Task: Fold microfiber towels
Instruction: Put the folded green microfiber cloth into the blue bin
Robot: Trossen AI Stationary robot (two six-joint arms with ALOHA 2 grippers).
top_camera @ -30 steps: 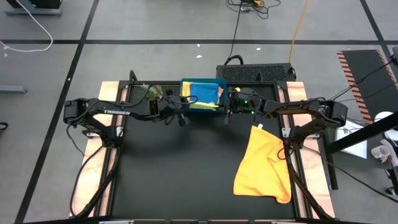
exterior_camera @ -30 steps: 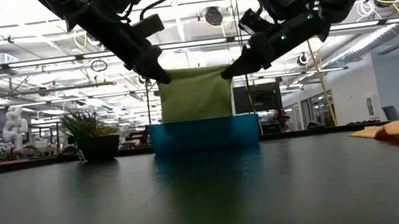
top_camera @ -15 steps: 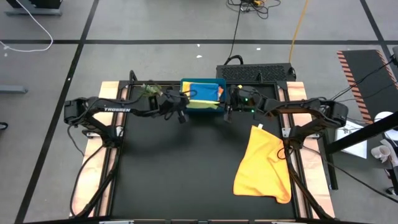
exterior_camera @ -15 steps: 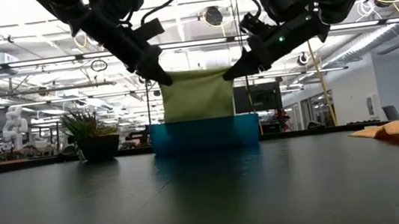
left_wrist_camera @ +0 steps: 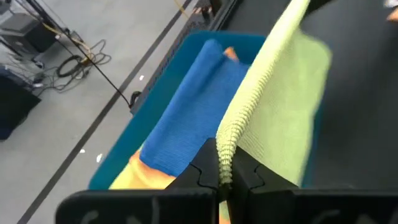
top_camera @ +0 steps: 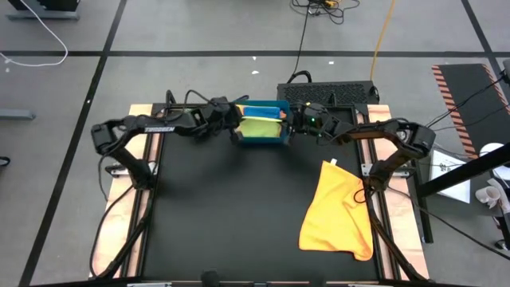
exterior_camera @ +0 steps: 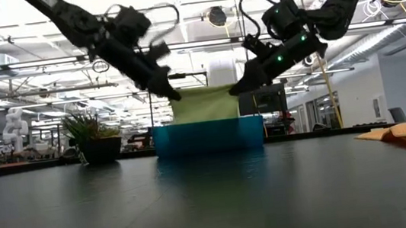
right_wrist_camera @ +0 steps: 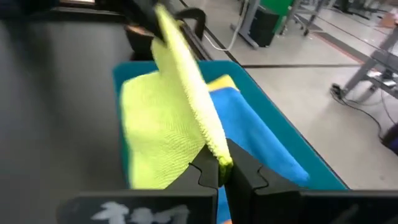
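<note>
- Two arms meet over the far middle of the black worktop, each gripping one top corner of a lime green towel.
- Furthest left stands a small potted plant, near the teal tray but apart from it.
- Next comes the left pincer, clamped on the towel's left corner; its wrist view shows both fingers pressed together on the cloth's ribbed edge.
- Between the pincers the green towel hangs stretched, its lower part dropping into the tray, so from the low view it hides what lies behind it.
- Inside the tray, beside the green one, lie a blue towel, an orange towel and a yellow towel.
- On the tray's right side the right pincer is closed on the other corner, fingers pinching the cloth.
- Behind the tray, off the worktop's far edge, sits a dark flat box with a cable.
- Far right, a second orange towel lies spread and rumpled on the worktop, well apart from the tray.
</note>
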